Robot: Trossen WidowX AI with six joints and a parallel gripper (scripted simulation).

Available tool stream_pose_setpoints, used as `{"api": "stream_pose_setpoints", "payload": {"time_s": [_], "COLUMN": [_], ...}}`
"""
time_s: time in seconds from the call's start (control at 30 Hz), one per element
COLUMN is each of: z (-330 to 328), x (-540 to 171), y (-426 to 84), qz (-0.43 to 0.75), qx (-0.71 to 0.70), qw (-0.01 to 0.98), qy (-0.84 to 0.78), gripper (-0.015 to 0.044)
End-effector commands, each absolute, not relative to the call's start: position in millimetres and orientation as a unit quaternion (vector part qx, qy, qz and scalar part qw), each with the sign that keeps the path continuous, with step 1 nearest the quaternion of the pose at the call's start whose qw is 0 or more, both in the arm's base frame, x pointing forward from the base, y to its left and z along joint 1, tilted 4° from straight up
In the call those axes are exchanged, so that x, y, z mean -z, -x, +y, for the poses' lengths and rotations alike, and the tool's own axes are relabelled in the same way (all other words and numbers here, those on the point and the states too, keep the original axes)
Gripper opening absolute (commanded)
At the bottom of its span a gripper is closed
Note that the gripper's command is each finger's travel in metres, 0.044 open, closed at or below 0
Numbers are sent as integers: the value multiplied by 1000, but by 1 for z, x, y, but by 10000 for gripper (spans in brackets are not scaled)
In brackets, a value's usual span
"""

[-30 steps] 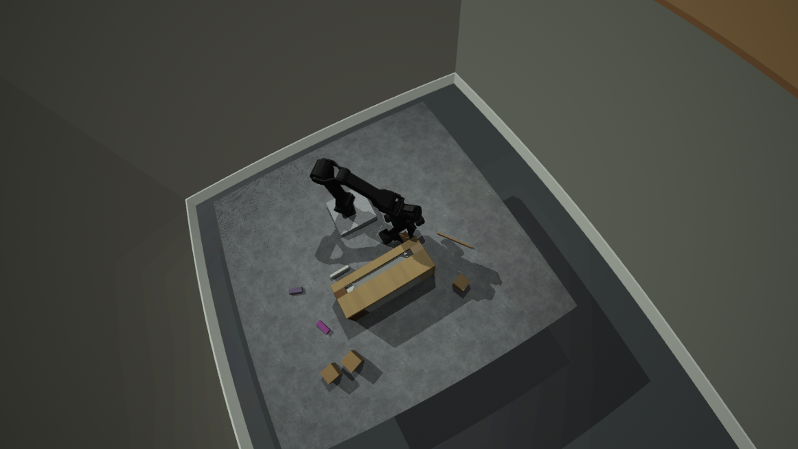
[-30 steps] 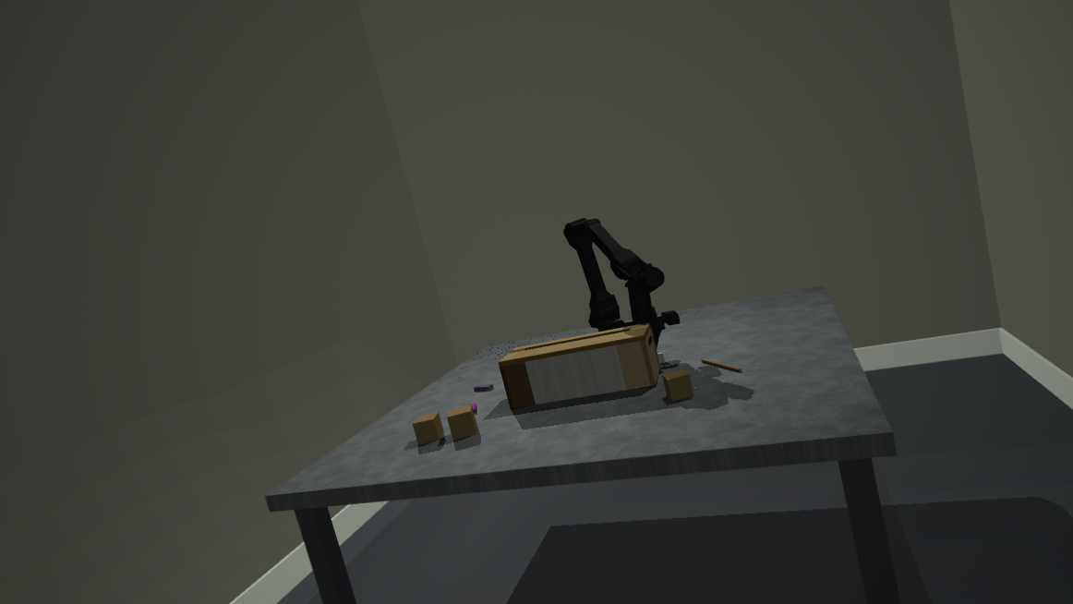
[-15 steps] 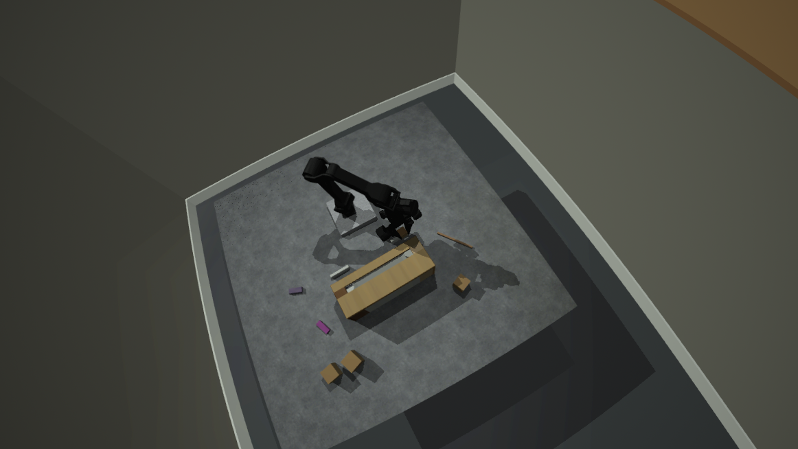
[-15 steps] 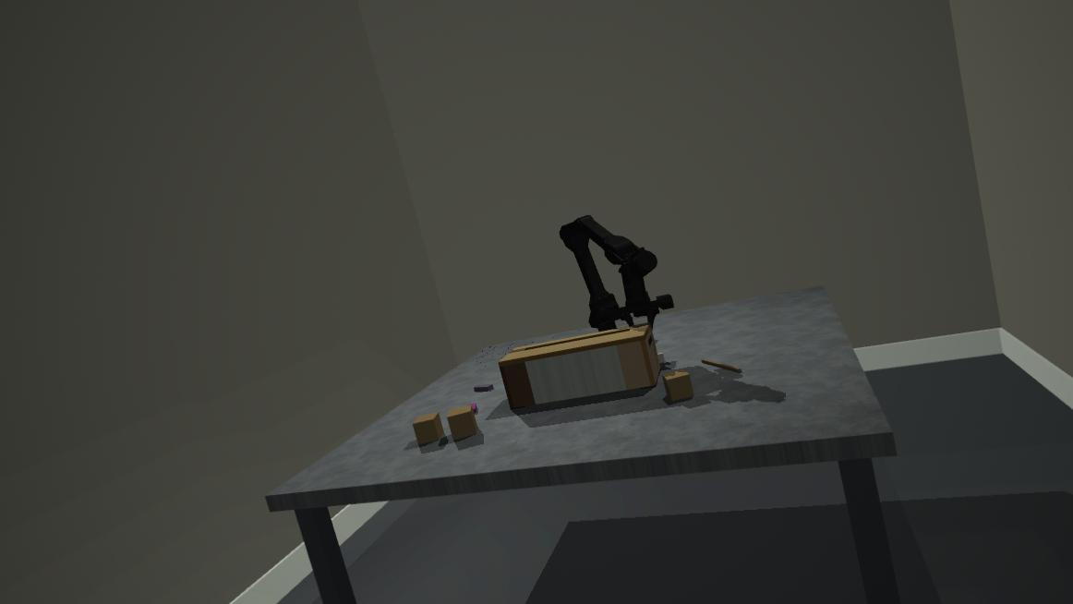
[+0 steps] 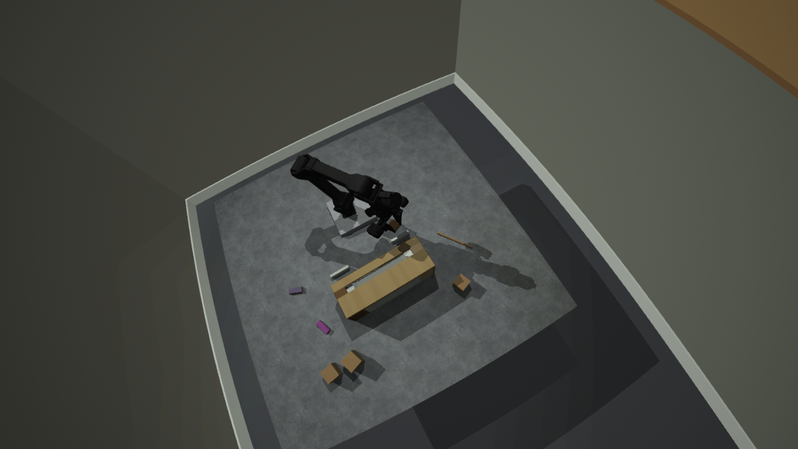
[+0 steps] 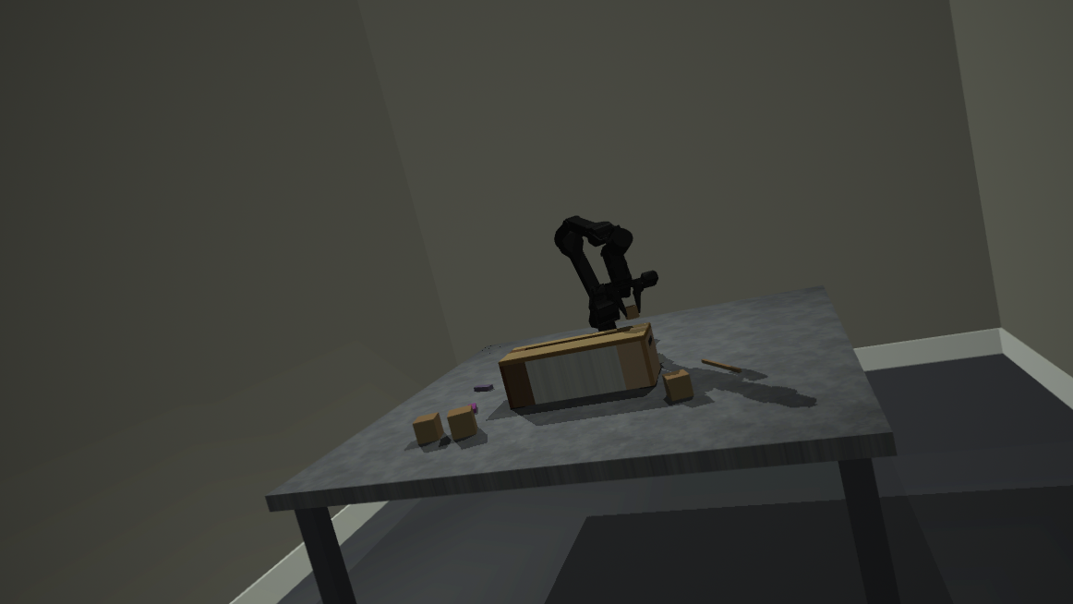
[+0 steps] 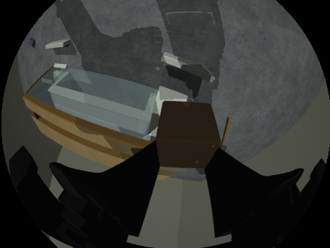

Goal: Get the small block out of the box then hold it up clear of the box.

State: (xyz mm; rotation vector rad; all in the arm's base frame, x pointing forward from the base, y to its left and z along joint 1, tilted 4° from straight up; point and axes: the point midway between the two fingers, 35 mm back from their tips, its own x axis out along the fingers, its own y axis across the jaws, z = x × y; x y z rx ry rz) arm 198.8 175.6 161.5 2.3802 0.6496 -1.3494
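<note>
Brown block (image 5: 394, 225) (image 6: 631, 311) (image 7: 188, 133): 1, pinched in part-open end effector (image 5: 388, 226) (image 6: 631, 311) (image 7: 183, 144) | wooden box (image 5: 391, 281) (image 6: 579, 368) (image 7: 76, 131): 1 | purplish blocks: 2 (image 5: 295, 290) (image 5: 323, 327)

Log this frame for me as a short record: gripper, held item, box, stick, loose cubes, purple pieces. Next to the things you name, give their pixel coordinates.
gripper: shut on the block, raised above the table (image 5: 514, 267) (image 6: 570, 450)
held item: brown block (image 5: 394, 225) (image 6: 631, 311) (image 7: 188, 133)
box: wooden, clear-fronted (image 5: 391, 284) (image 6: 578, 375) (image 7: 91, 133), upright
stick: thin, orange-brown (image 5: 453, 239) (image 6: 720, 366) (image 7: 226, 131), lying on the table
loose cubes: three, brown
purple pieces: two, near one end of the box
</note>
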Motion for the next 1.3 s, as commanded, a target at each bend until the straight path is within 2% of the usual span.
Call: {"api": "stream_pose_setpoints", "payload": {"time_s": [0.0, 1.27], "z": [168, 167], "x": [-182, -185], "y": [-191, -189], "qz": [266, 271], "qx": [451, 448], "qw": [184, 188], "qy": [-832, -831], "gripper": [0, 0]}}
